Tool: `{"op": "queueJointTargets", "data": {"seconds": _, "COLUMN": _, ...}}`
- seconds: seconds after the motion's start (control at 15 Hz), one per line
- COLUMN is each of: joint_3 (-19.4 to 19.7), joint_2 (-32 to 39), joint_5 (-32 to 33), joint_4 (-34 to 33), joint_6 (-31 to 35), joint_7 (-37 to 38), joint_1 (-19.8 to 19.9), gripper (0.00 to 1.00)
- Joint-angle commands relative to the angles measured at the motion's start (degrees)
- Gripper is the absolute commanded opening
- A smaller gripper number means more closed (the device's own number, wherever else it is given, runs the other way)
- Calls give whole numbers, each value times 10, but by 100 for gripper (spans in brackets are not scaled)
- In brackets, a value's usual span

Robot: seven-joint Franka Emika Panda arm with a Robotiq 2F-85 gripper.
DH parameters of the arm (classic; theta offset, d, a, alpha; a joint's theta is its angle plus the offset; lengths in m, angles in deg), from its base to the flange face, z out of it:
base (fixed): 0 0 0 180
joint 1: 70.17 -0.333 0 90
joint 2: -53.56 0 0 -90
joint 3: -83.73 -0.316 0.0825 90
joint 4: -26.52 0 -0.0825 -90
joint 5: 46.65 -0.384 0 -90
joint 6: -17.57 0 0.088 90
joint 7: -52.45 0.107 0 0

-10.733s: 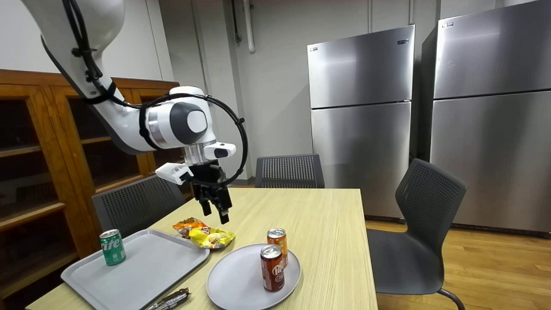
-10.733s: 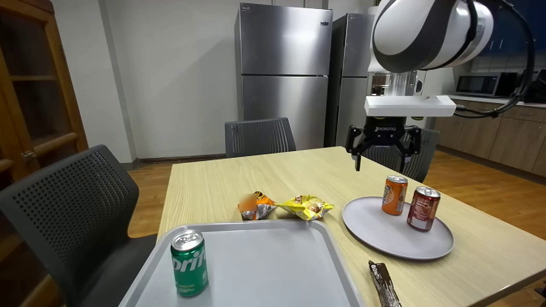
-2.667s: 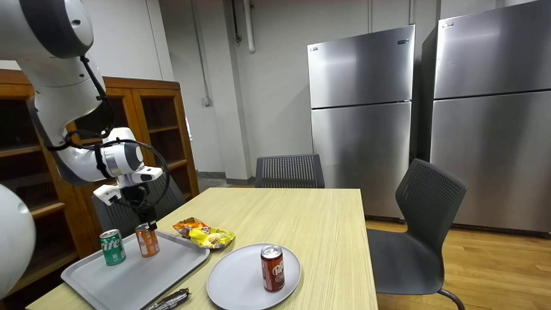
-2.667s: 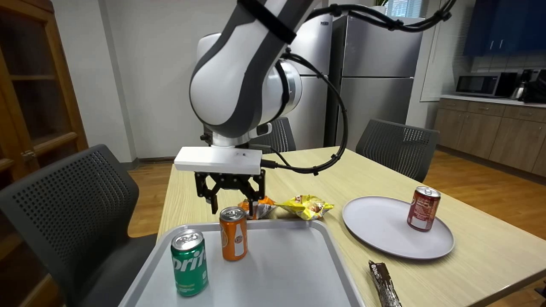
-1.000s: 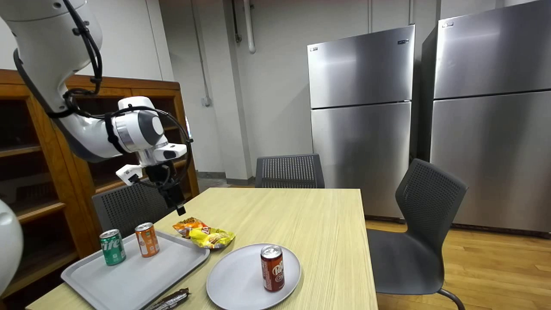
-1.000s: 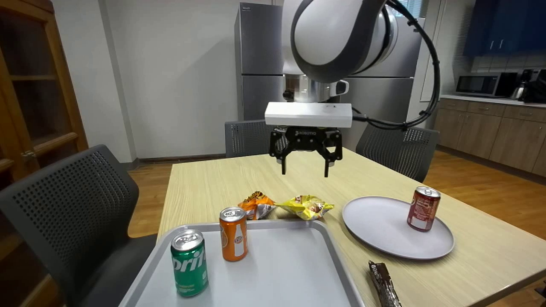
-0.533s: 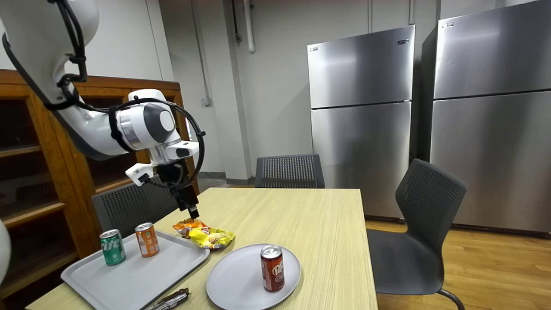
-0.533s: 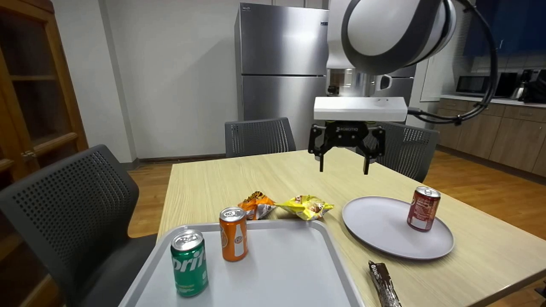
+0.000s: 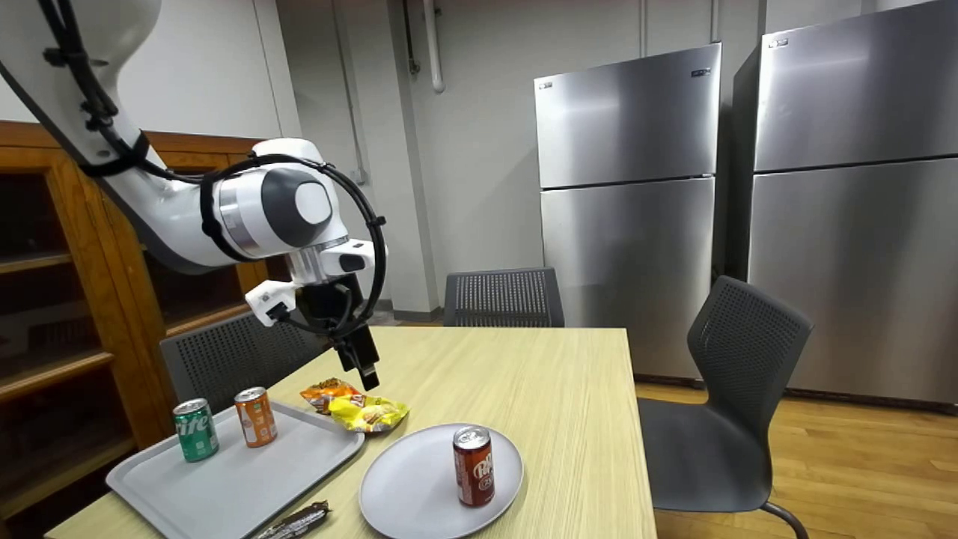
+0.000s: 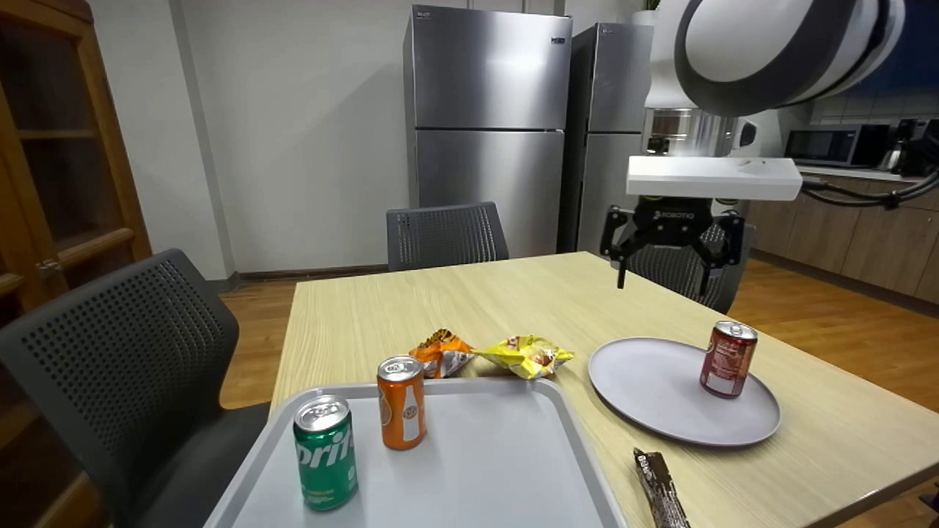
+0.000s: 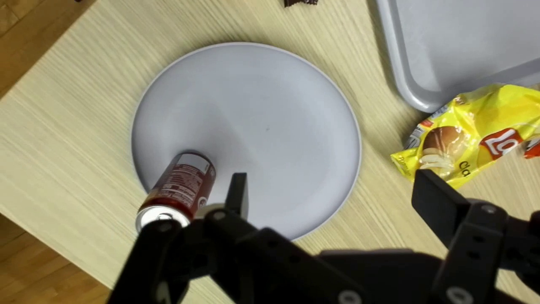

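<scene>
My gripper (image 9: pixel 361 378) is open and empty in the air above the table. Its fingertips also show wide apart in an exterior view (image 10: pixel 663 290) and the wrist view (image 11: pixel 332 174). A dark red soda can (image 10: pixel 728 363) stands upright on a round grey plate (image 10: pixel 653 396). In the wrist view the can (image 11: pixel 181 185) lies left of the left finger (image 11: pixel 237 192), apart from it. An orange can (image 10: pixel 402 407) and a green can (image 10: pixel 326 458) stand upright on a grey tray (image 10: pixel 477 469). A yellow snack bag (image 11: pixel 476 131) appears beyond the right finger.
An orange snack bag (image 10: pixel 440 354) lies beside the yellow bag at the tray's far edge. A dark wrapped bar (image 10: pixel 660 488) lies between tray and plate. Chairs (image 9: pixel 733 419) surround the table (image 9: pixel 569 419). A wooden cabinet (image 9: pixel 67 337) and fridges (image 9: pixel 629 224) stand behind.
The orange can stood on the plate 10.7 s ago; by 2.7 s ago it stood on the tray beneath the open gripper. The gripper has since risen and moved across toward the plate.
</scene>
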Motion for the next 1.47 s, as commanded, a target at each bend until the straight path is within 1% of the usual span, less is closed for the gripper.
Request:
{"op": "queueJointTargets", "data": {"seconds": 0.0, "joint_3": 8, "joint_2": -43, "joint_5": -36, "joint_4": 45, "joint_6": 19, "joint_7": -47, "joint_1": 37, "gripper": 100}}
{"op": "queueJointTargets", "data": {"seconds": 0.27, "joint_3": 25, "joint_2": -47, "joint_5": -62, "joint_4": 65, "joint_6": 32, "joint_7": -74, "joint_1": 71, "gripper": 100}}
{"op": "queueJointTargets", "data": {"seconds": 0.53, "joint_3": 40, "joint_2": -36, "joint_5": -68, "joint_4": 67, "joint_6": 39, "joint_7": -84, "joint_1": 102, "gripper": 100}}
{"op": "queueJointTargets", "data": {"seconds": 0.8, "joint_3": 47, "joint_2": -28, "joint_5": -53, "joint_4": 62, "joint_6": 33, "joint_7": -69, "joint_1": 127, "gripper": 100}}
{"op": "queueJointTargets", "data": {"seconds": 0.93, "joint_3": 44, "joint_2": -24, "joint_5": -31, "joint_4": 59, "joint_6": 33, "joint_7": -45, "joint_1": 142, "gripper": 100}}
{"op": "queueJointTargets", "data": {"seconds": 1.2, "joint_3": 44, "joint_2": -10, "joint_5": -19, "joint_4": 51, "joint_6": 30, "joint_7": -27, "joint_1": 156, "gripper": 100}}
{"op": "queueJointTargets", "data": {"seconds": 1.4, "joint_3": 43, "joint_2": 10, "joint_5": -7, "joint_4": 41, "joint_6": 33, "joint_7": -1, "joint_1": 159, "gripper": 100}}
